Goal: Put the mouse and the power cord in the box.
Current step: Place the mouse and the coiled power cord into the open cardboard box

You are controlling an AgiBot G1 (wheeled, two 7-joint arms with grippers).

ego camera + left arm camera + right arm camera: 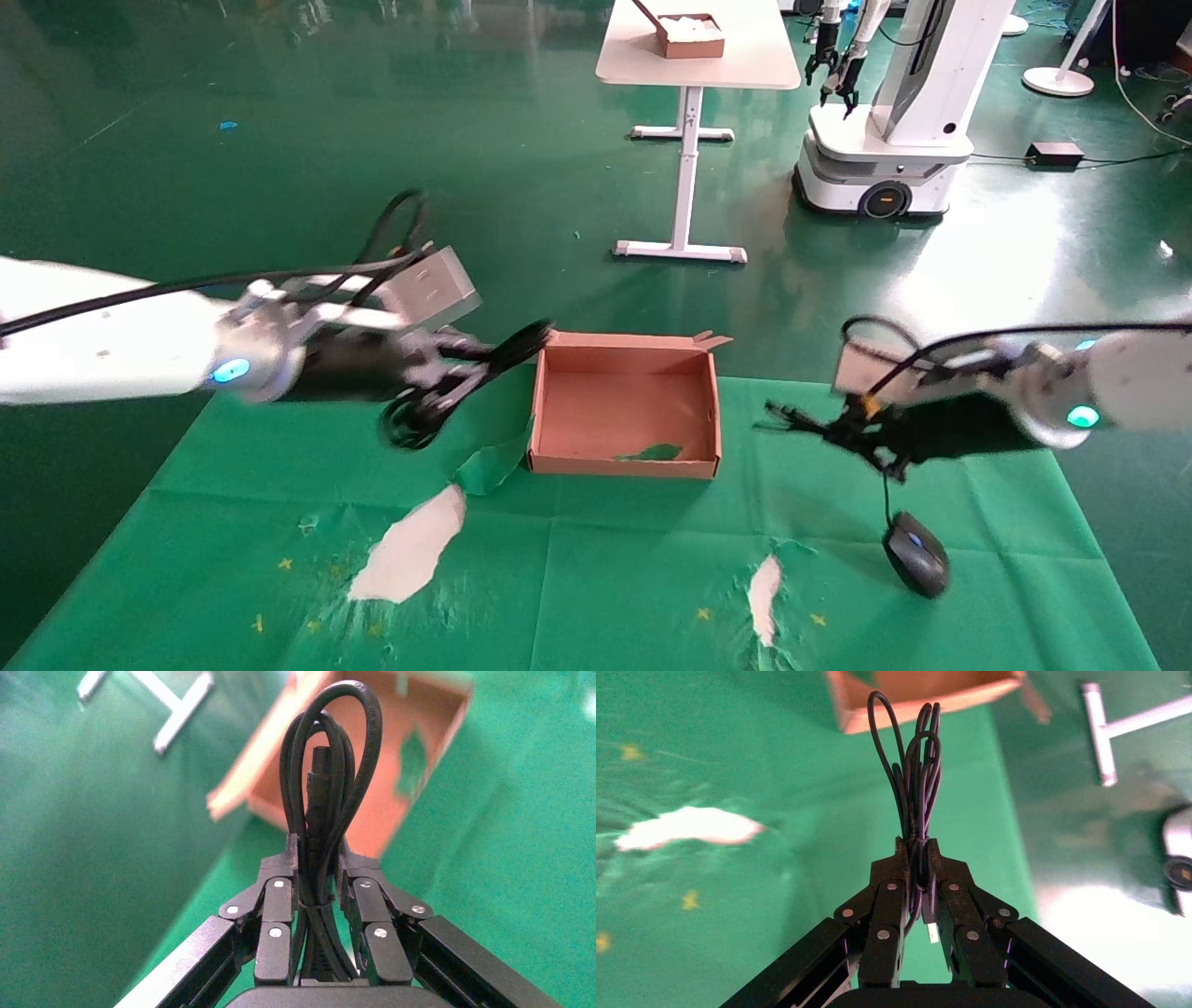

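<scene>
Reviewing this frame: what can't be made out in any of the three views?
- Thick black coiled power cord: its plug is not identifiable; left gripper hides its lower part.
- Small black oval mouse: absent from both wrist views; whether it hangs or rests on the cloth is unclear.
- Brown cardboard box: cut off in the right wrist view.

The white left arm reaches in from the left, its black left gripper [458, 373] raised with fingers [275, 913] clamped on the thick black coiled power cord [325, 790]; the white right arm extends from the right, its black right gripper [808, 425] pinching the black mouse's thin bundled cord [916, 790]
</scene>
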